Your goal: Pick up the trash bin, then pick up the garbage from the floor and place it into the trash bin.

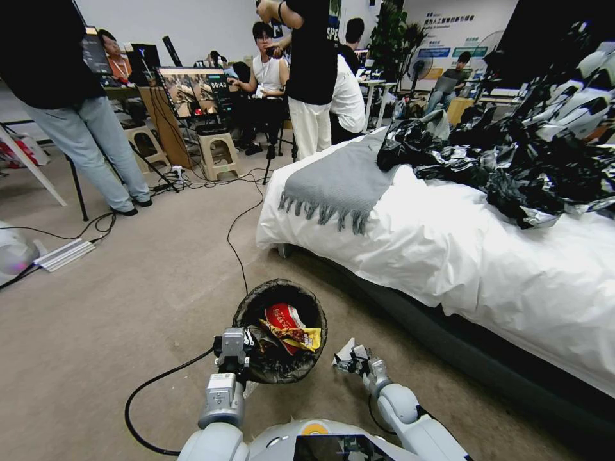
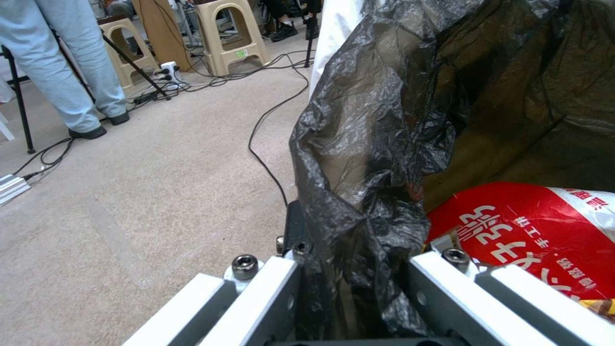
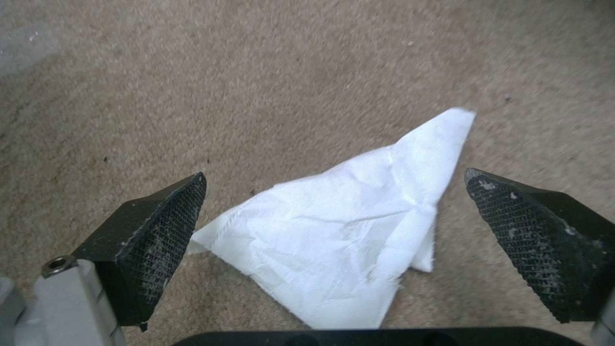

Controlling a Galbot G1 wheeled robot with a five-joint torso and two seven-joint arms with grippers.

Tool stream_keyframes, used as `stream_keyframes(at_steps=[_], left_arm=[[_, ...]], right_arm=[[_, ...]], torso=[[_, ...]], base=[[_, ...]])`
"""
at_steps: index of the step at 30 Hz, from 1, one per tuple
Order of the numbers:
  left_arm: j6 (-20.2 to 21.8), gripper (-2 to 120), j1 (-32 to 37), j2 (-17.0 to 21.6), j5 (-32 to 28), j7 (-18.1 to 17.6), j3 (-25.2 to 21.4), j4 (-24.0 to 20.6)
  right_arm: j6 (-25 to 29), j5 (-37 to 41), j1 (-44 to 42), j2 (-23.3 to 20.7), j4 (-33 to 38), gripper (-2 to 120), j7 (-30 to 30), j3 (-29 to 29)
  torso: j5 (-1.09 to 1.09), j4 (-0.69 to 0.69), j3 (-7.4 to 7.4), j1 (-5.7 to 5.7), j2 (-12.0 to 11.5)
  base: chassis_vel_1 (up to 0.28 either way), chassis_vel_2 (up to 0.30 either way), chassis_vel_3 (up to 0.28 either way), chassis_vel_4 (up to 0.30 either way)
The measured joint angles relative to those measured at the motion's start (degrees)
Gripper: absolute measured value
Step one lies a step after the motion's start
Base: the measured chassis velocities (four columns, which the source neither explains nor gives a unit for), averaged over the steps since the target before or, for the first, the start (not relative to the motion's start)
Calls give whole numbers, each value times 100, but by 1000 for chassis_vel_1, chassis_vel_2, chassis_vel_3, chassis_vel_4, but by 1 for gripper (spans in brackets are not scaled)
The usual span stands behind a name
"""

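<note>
Lower centre-left of the head view, the left gripper (image 1: 238,349) is clamped on the left rim of the small round trash bin lined with a crinkled black plastic bag (image 1: 256,307); the left wrist view shows the bag's folded edge (image 2: 359,202) pinched between its metal fingers. Inside the bin lie a crumpled red-and-white snack pack (image 1: 285,318) and a yellow wrapper (image 1: 301,336).

Just right of the bin, the right gripper (image 1: 351,362) hangs low over the beige carpet (image 1: 128,288) with its jaws spread wide. In the right wrist view, a crumpled white paper scrap (image 3: 346,226) lies flat between the two black textured pads (image 3: 157,245), touching neither.

The step in hand looks like collecting this scrap. The next move likely calls for lowering to the carpet and closing squarely, since thin paper may slip.
</note>
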Motion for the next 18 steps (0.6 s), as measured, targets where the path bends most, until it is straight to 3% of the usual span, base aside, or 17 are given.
stream_keyframes(at_steps=[6, 13, 16, 18], left_arm=[[-11, 0, 28, 4, 12, -3, -19, 0], [-15, 0, 32, 0, 16, -5, -27, -3], [-18, 0, 27, -2, 18, -6, -19, -3], [-18, 0, 27, -2, 18, -7, -16, -3]], right_arm=[[116, -101, 113, 132, -273, 99, -33, -4], [255, -174, 166, 162, -454, 78, -204, 44], [347, -223, 155, 179, -534, 61, -272, 94], [364, -230, 147, 183, -548, 58, -277, 104]], torso=[[0, 0, 0, 0, 0], [0, 0, 0, 0, 0], [0, 0, 0, 0, 0], [1, 0, 0, 0, 0]], base=[[0, 0, 0, 0], [0, 0, 0, 0], [0, 0, 0, 0], [0, 0, 0, 0]])
